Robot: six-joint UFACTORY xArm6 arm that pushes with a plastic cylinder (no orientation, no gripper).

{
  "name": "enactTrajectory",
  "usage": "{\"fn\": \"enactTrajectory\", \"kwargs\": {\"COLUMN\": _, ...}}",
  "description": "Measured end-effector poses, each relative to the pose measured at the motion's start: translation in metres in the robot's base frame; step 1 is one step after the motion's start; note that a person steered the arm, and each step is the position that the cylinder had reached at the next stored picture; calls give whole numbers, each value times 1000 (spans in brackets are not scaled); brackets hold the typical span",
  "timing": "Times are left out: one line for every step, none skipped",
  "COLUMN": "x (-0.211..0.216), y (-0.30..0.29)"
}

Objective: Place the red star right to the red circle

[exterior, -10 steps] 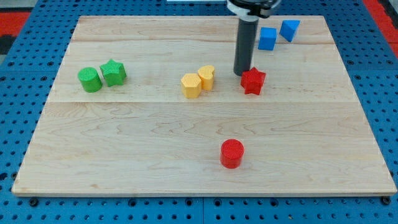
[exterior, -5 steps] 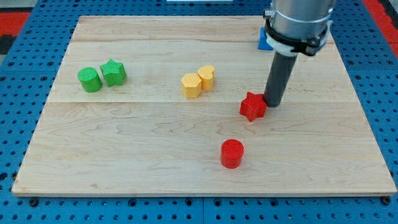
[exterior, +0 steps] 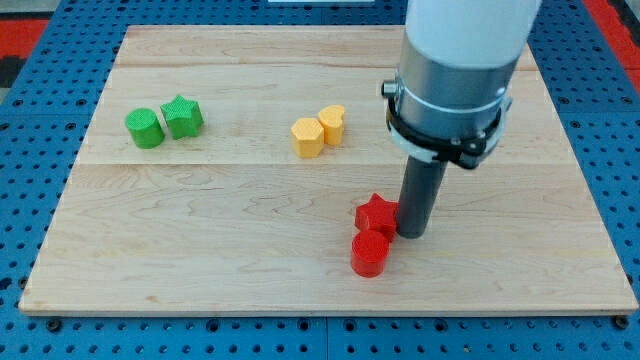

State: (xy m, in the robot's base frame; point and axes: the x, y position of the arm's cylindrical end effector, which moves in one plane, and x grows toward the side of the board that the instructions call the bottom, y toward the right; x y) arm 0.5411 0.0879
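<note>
The red star (exterior: 376, 214) lies low on the board, right of centre, touching the red circle (exterior: 369, 253), which sits just below it, slightly to the view's left. My tip (exterior: 411, 234) stands against the star's right side, level with the gap between the star and the circle. The arm's grey body hangs over the board's upper right.
A yellow hexagon-like block (exterior: 307, 138) and another yellow block (exterior: 331, 124) sit together at mid-board. A green cylinder (exterior: 144, 128) and a green star (exterior: 182, 116) sit together at the view's left. The wooden board (exterior: 200, 250) lies on a blue pegboard.
My tip swung from the star's upper left to its right side and moved down the view. The red star slid down and left until it met the red circle. The arm now hides the blue blocks.
</note>
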Motion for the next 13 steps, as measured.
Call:
{"fn": "enactTrajectory", "kwargs": {"x": 14, "y": 2}}
{"fn": "enactTrajectory", "kwargs": {"x": 33, "y": -43}}
{"fn": "enactTrajectory", "kwargs": {"x": 45, "y": -102}}
{"fn": "enactTrajectory", "kwargs": {"x": 44, "y": -119}}
{"fn": "enactTrajectory", "kwargs": {"x": 43, "y": -100}}
{"fn": "enactTrajectory", "kwargs": {"x": 27, "y": -37}}
{"fn": "enactTrajectory", "kwargs": {"x": -17, "y": -5}}
{"fn": "enactTrajectory", "kwargs": {"x": -17, "y": -3}}
{"fn": "enactTrajectory", "kwargs": {"x": -36, "y": 34}}
{"fn": "enactTrajectory", "kwargs": {"x": -23, "y": -2}}
{"fn": "enactTrajectory", "kwargs": {"x": -8, "y": -66}}
{"fn": "enactTrajectory", "kwargs": {"x": -4, "y": -18}}
{"fn": "enactTrajectory", "kwargs": {"x": -36, "y": 33}}
